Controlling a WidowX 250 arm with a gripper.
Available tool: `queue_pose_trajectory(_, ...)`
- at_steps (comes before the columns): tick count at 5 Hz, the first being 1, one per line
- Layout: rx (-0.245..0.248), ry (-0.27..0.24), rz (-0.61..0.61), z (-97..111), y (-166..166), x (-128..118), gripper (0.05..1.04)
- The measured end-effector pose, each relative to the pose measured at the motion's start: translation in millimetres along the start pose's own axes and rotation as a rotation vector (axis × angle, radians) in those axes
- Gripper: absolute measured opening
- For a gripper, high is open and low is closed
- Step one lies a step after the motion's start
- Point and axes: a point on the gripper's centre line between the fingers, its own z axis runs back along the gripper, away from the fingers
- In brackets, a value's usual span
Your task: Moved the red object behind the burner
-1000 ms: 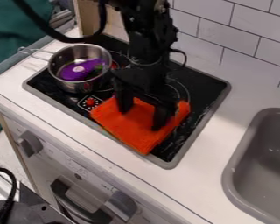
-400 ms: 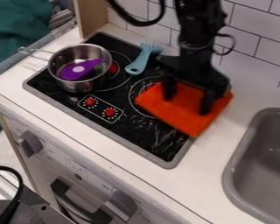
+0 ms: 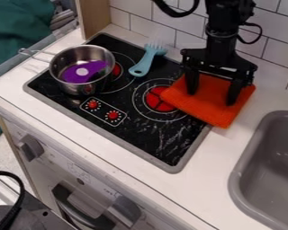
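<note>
right of the red-centred burner (image 3: 155,100), the black gripper (image 3: 212,99) hangs with its fingers spread wide apart over the red-orange cloth (image 3: 209,111), which overlaps the burner's right side, while the pot (image 3: 60,81) sits left of the burner.

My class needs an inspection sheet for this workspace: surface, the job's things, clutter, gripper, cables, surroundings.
Surface: black stovetop set in a white counter.
Job's things: red cloth overlaps the edge of the red burner and hangs past the stovetop's edge onto the counter.
Clutter: pot holding a purple object; blue utensil behind the burners.
Gripper: at the cloth, fingers spread.
Cables: one black cable arches beside the arm; another curves at lower left.
Surroundings: tiled wall behind, grey sink at right.
</note>
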Motion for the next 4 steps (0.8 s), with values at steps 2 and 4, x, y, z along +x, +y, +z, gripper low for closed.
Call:
queue_pose_trajectory(2, 0.065, 0.014, -0.026, 4, -2, 4, 1.0)
queue_pose_trajectory(4, 0.093, -0.031, -0.043, 57, -12, 2, 1.0)
